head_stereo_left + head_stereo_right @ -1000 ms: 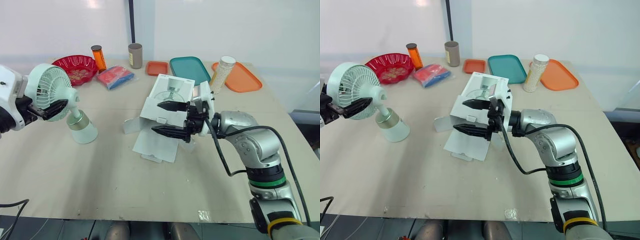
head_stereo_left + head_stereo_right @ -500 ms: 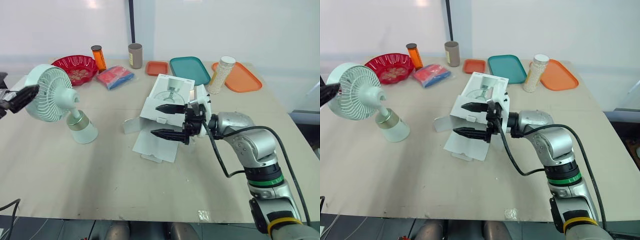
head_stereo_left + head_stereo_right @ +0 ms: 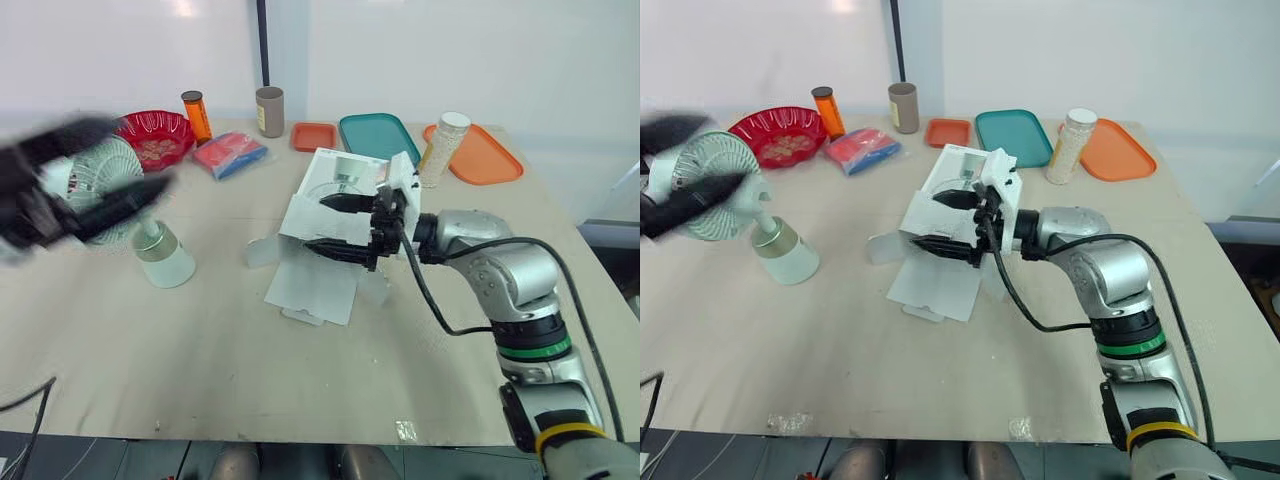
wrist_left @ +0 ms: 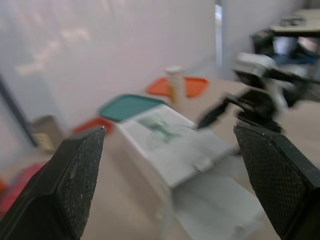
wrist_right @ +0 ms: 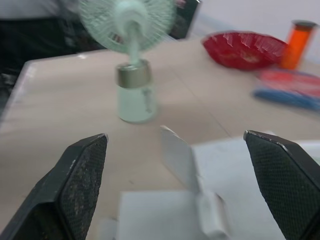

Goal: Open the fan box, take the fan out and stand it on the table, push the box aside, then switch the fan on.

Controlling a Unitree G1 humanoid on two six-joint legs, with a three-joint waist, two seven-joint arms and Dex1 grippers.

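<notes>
Left eye view: the fan (image 3: 165,262) stands upright at the table's (image 3: 200,350) left with the blurred left gripper (image 3: 125,160) across its head, while the right gripper (image 3: 315,223) hangs spread over the open box (image 3: 300,215). Left wrist view: fingers (image 4: 75,185) wide apart, facing the box. Right wrist view: fingers (image 5: 80,185) equally parted, facing the fan.

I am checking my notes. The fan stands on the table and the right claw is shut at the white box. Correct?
No: the right claw is open at the white box, fingers wide apart, as the right wrist view shows. The fan does stand on the table.
</notes>
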